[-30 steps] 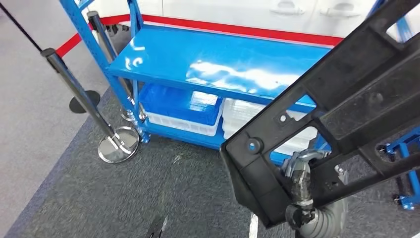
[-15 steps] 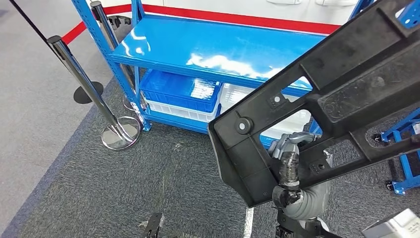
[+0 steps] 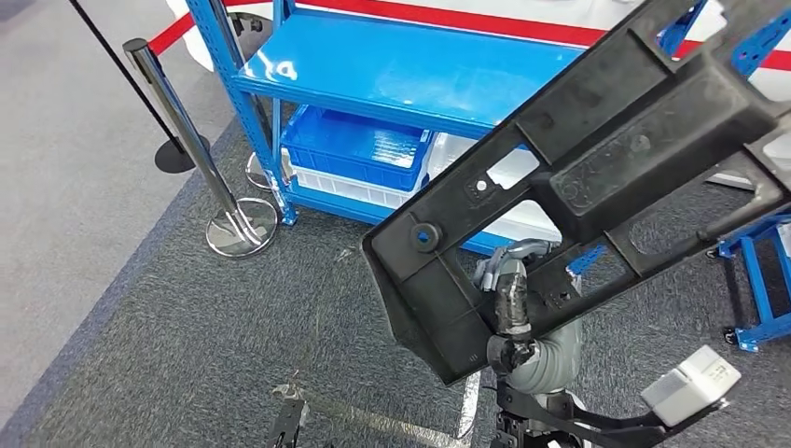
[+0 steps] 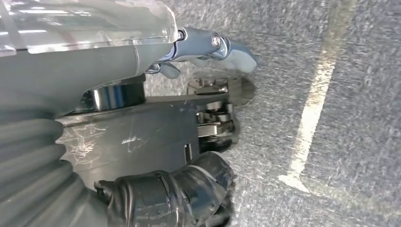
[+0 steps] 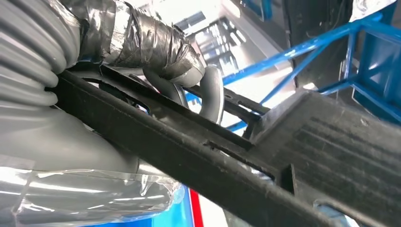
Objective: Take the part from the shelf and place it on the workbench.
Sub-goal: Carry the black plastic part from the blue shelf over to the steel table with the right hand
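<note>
The part (image 3: pixel 597 177) is a large black plastic frame with ribs and cut-outs, raised slantwise across the right of the head view. My right hand (image 3: pixel 511 299) grips it from below near its lower end. In the right wrist view its fingers (image 5: pixel 210 92) curl around a bar of the part (image 5: pixel 302 142). My left hand (image 4: pixel 208 109) hangs over the grey carpet, fingers spread, with nothing in it. The blue shelf (image 3: pixel 410 75) stands behind the part, its upper deck bare.
A blue bin (image 3: pixel 354 149) and a white bin (image 3: pixel 522 219) sit on the shelf's bottom level. A chrome stanchion (image 3: pixel 187 149) with a round base stands left of the shelf. A blue wheeled frame (image 3: pixel 756 280) is at the right. White tape (image 3: pixel 471 392) marks the carpet.
The camera has turned, so shelf and stanchion sit further right in the picture. The part, still in my right hand, now lies further left and higher in view.
</note>
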Robot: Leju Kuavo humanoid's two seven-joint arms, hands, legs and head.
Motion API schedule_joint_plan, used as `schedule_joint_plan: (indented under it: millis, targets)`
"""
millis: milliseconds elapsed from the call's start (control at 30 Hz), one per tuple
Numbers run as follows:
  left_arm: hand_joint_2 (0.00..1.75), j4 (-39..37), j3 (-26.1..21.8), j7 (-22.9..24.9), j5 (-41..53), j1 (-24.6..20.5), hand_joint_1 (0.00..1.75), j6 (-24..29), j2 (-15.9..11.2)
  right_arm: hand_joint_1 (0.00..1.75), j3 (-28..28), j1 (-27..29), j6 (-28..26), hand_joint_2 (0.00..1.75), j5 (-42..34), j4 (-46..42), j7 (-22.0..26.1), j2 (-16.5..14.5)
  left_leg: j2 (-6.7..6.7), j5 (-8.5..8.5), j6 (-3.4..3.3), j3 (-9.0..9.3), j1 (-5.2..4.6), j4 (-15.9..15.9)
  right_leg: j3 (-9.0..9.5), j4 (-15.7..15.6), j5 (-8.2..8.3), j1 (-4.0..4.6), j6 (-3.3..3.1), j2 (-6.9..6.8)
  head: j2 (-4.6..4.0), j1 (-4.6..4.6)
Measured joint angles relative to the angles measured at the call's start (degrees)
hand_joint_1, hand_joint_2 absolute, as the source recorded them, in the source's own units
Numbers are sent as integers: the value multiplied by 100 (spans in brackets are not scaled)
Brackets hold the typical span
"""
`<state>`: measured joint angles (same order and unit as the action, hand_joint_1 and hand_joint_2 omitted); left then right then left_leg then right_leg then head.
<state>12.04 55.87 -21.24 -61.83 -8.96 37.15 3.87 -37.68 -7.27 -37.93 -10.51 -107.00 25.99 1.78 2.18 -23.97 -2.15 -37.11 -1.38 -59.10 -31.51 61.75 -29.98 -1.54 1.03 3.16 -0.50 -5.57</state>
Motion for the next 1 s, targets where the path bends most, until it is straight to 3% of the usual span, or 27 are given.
schedule_joint_plan:
  millis: [67,133,233,300,333,367,433,500,567,600,667,733,767,800,833,900,933,1000]
  targets:
    - [175,-1,-3,-3,-28,17,0,22,-1,175,-46,-67,28,175,-52,80,33,1,91,46,55,-75,11,-59,44,-95,-52,11,-59,-67,0,8]
    - [175,-1,-4,-2,-46,45,0,28,2,175,-80,-119,35,175,-69,144,43,-1,53,-66,128,-165,28,-215,39,-119,-3,4,-133,-189,0,-10]
    - [175,0,-5,-2,-49,60,0,29,11,175,-112,-166,38,175,-72,209,45,-3,-109,-577,251,-524,100,-1123,18,-131,36,16,-193,-381,0,-57]
    - [175,0,-5,-2,-49,78,0,29,16,175,-148,-175,38,175,-74,251,44,-3,-147,-699,290,-676,144,-1576,5,-124,38,32,-196,-507,0,-59]
    - [175,0,-5,-2,-49,88,0,29,17,175,-162,-179,39,175,-75,273,43,-3,-163,-615,294,-619,157,-1523,3,-122,36,37,-194,-566,0,-59]
    - [175,0,-5,-2,-50,94,0,29,19,175,-173,-190,40,175,-79,292,43,-3,-190,-451,287,-463,164,-1259,4,-121,34,40,-190,-618,0,-59]
    - [175,0,-5,11,-51,92,0,28,19,175,-193,-230,53,175,-102,324,50,-3,-348,-195,248,-47,126,-514,11,-133,26,48,-168,-707,0,-55]
    - [175,0,-6,47,-51,87,0,27,20,175,-234,-275,78,175,-160,355,62,-3,-488,-152,187,178,41,-82,14,-169,37,53,-125,-772,0,-52]
    - [175,-1,-9,110,-61,95,0,27,17,175,-293,-328,117,175,-263,409,87,-6,-452,-151,126,198,-17,23,26,-206,52,46,-78,-844,0,-53]
    - [175,-1,-10,142,-75,105,0,27,16,175,-328,-367,140,175,-325,448,111,-11,-407,-135,94,213,-8,71,24,-199,30,33,-53,-837,1,-54]
    - [175,-1,-15,179,-111,112,0,22,16,175,-392,-448,224,175,-450,532,171,-33,-317,-101,5,255,19,154,-90,37,-135,26,-34,-645,1,-50]
    - [175,-1,-26,188,-146,110,0,4,22,175,-441,-489,323,175,-558,615,228,-49,-213,-90,-64,272,32,170,-427,704,-438,34,-53,-407,0,-39]
    - [175,-1,-32,187,-161,112,0,-11,26,175,-463,-499,364,175,-604,656,250,-49,-151,-93,-80,270,31,160,-635,1089,-559,41,-57,-361,0,-33]
    - [175,-2,-38,184,-174,118,0,-30,30,175,-487,-507,402,175,-652,701,265,-49,-74,-100,-85,269,31,144,-798,1360,-594,43,-53,-339,0,-32]
    - [175,-2,-41,181,-182,126,0,-50,32,175,-509,-516,440,175,-698,742,275,-49,8,-110,-85,269,34,120,-873,1436,-522,43,-45,-328,0,-32]
    - [175,-2,-42,190,-187,150,0,-90,34,175,-544,-529,516,175,-788,800,314,-49,182,-157,-60,260,56,26,-695,935,-111,15,-23,-264,0,-30]
    - [175,-2,-42,203,-184,166,0,-105,35,175,-556,-532,549,175,-830,822,337,-49,262,-195,-31,236,67,-43,-550,597,45,-11,-9,-148,0,-27]
    - [175,-2,-42,240,-163,190,0,-128,34,175,-579,-524,598,175,-889,856,386,-49,396,-254,34,147,81,-198,-368,173,160,-42,10,79,0,-25]
